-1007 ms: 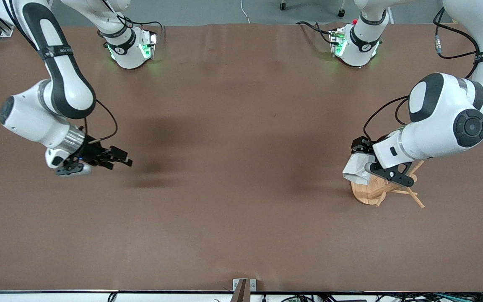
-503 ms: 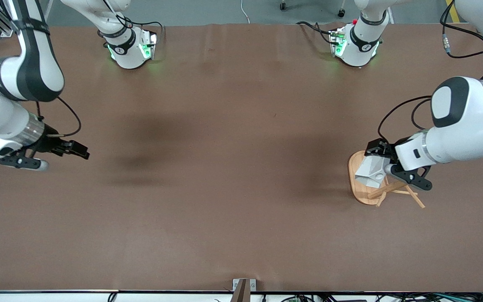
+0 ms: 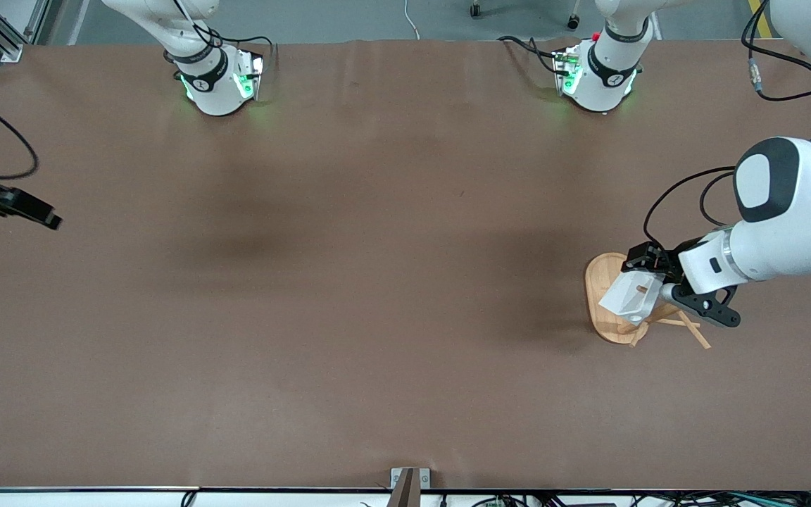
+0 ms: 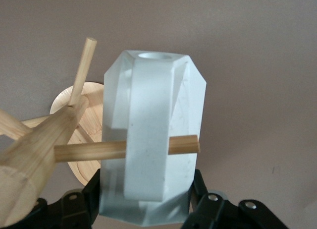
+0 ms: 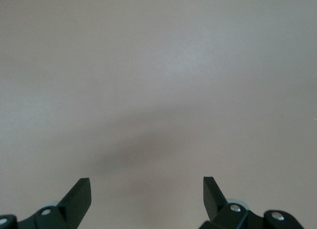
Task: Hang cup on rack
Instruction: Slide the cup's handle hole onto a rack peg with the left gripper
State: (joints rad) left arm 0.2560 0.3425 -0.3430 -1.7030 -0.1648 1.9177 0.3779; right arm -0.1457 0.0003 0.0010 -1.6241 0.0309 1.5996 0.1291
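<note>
The white faceted cup (image 3: 627,299) is held sideways at the bamboo rack (image 3: 599,282), which stands toward the left arm's end of the table. My left gripper (image 3: 648,289) is shut on the cup's body. In the left wrist view a thin peg (image 4: 89,152) runs from the rack's post (image 4: 39,149) through the handle of the cup (image 4: 153,115), and its tip sticks out past the handle. My left gripper (image 4: 146,194) has black fingers (image 4: 200,189) pressed on both sides of the cup. My right gripper (image 3: 43,217) is open and empty at the right arm's end of the table (image 5: 147,189).
The rack's oval base (image 4: 91,97) lies under the cup, and other pegs (image 3: 694,334) stick out on the side nearer the front camera. The brown table (image 3: 377,282) spreads between the two arms. A small bracket (image 3: 409,479) sits at the front edge.
My left gripper has carried the cup toward the left arm's end, onto the rack's peg. My right arm has pulled back toward its own end of the table, almost out of view.
</note>
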